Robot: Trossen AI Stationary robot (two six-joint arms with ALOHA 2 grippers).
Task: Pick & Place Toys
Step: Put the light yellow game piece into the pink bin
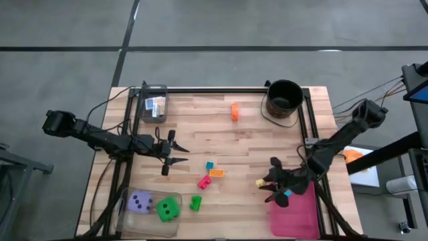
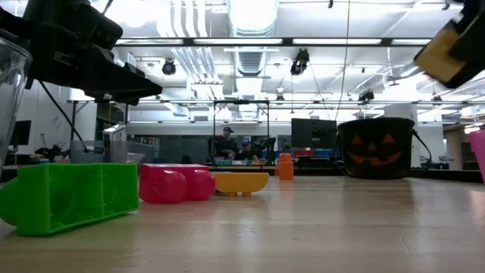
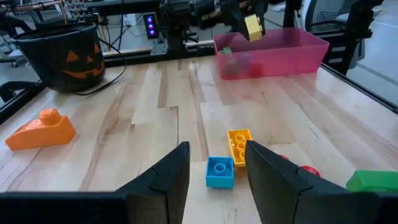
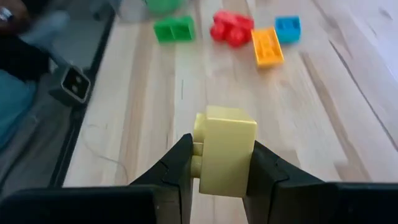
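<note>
Counter (image 1: 254, 144) carries everything, and the relation that decides the coming move is between the right gripper (image 1: 267, 182) and the pink tray (image 1: 294, 215). The tray lies just beside that gripper, on the side toward the counter's near edge, with its long axis running away from the gripper toward that edge. A yellow brick (image 4: 225, 151) is held between the right gripper's fingers, clear of the wood as the low view suggests, so the brick is judged ready to be carried the short way over the tray wall. Nothing is seen standing between gripper and tray, and a small teal piece (image 1: 287, 194) is seen at the tray's near rim.

The left gripper (image 1: 179, 152) hovers on the other side of the counter, its fingers set partly apart around nothing. Ahead of it, between the two grippers, lies a loose cluster: an orange brick (image 3: 239, 144), a blue brick (image 3: 219, 172) just beside it, a pink-red toy (image 1: 203, 181) and a green brick (image 1: 195, 202). For these the left arm is judged nearer.

Toward the near edge from the left gripper a clear box (image 1: 151, 211) holds a purple die (image 1: 140, 201) and a green die (image 1: 167, 211). Well apart, toward the far edge, stand a black pumpkin bucket (image 1: 284, 99) and an orange wedge (image 1: 235, 111).
</note>
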